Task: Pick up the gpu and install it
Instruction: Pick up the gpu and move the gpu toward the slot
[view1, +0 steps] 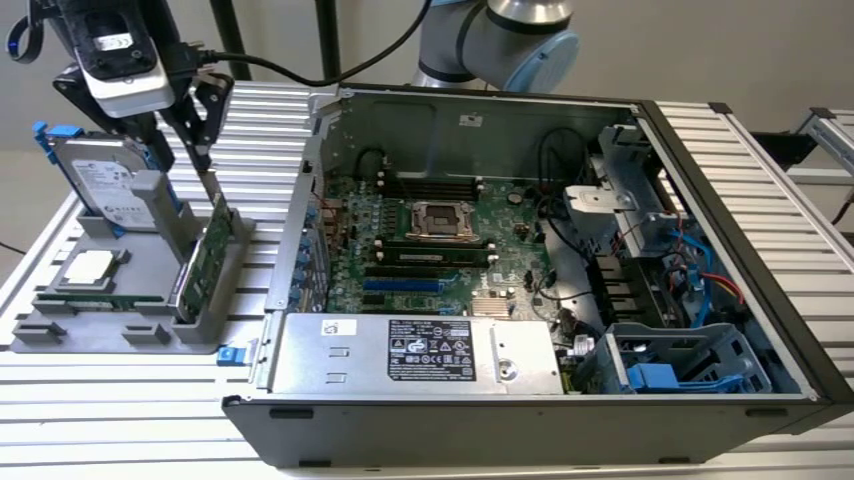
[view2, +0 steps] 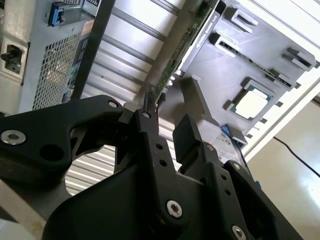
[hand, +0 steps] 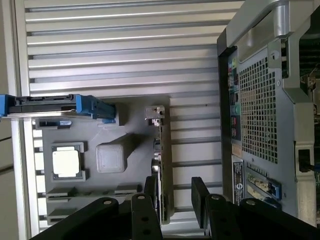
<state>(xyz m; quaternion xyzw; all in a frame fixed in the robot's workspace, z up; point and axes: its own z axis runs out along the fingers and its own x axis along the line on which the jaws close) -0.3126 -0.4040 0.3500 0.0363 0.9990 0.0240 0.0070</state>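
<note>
straddling the top edge of the gpu, the hand sits released, its two black fingers spread with the card between them. in the first wrist view one finger lies just beside the card's edge, though contact cannot be told, while the other finger stands apart from it with a gap showing. the second wrist view shows the same spread of the hand at the near end of the thin green board.

the gpu stands upright on its long edge in a slot of the grey holder tray, on the side of the tray nearest the open computer case. the tray rests on the ribbed metal desk at the exterior view's left. it also carries a silver hard drive with blue rails, standing upright, and a square processor chip lying flat.

the case lies on its side with the motherboard exposed and a silver power supply along its near wall.
</note>
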